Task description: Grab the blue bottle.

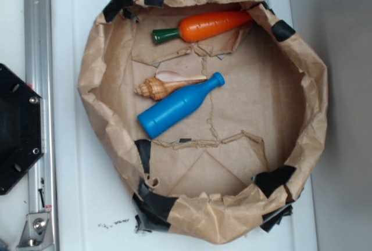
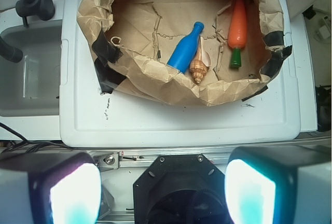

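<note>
Seen from overhead, a black robot base plate point(image 1: 17, 129) sits at far left beside a silver rail point(image 1: 39, 88), while the taped brown paper basin point(image 1: 104, 59) on a white board point(image 1: 75, 193) holds a tan seashell point(image 1: 160, 86), the blue bottle point(image 1: 179, 106) lying touching it with its cap toward upper right, and an orange carrot point(image 1: 206, 26) against the far rim; no writing is legible anywhere. Only the wrist view takes in the gray sink point(image 2: 28, 73) at left and the gripper point(image 2: 163, 190), whose two blurred fingers point(image 2: 70, 190) appear spread wide apart, grasping nothing and well short of the bottle.
</note>
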